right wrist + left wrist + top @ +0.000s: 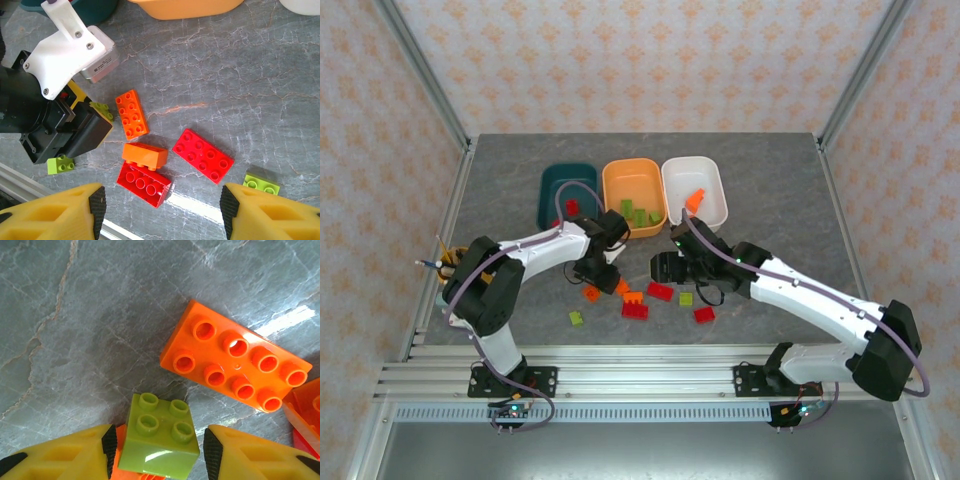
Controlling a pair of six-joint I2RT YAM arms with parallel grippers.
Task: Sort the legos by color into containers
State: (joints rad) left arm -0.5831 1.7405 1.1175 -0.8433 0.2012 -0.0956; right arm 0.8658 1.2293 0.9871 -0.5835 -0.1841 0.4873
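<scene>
Legos strewn loose on the grey marbled table, between the two arms and just short of the tubs. Beyond them, side by side: teal tub with a red piece inside, orange tub with lime pieces at its near end, white tub with two orange pieces.

Left gripper low over the table, jaws parted around a lime two-by-two brick. Shows a thin gap at each pad, so not clamped. Orange plastic peeking out at that brick's lower left.

Right gripper spread wide above the cluster. Holds nothing.

Under it, a long red brick lying flat, well apart from a long orange brick just beside the left gripper. Then an equally long red brick touching an orange brick. Smallest, two lime squares: one by the right finger, one at the near edge.
</scene>
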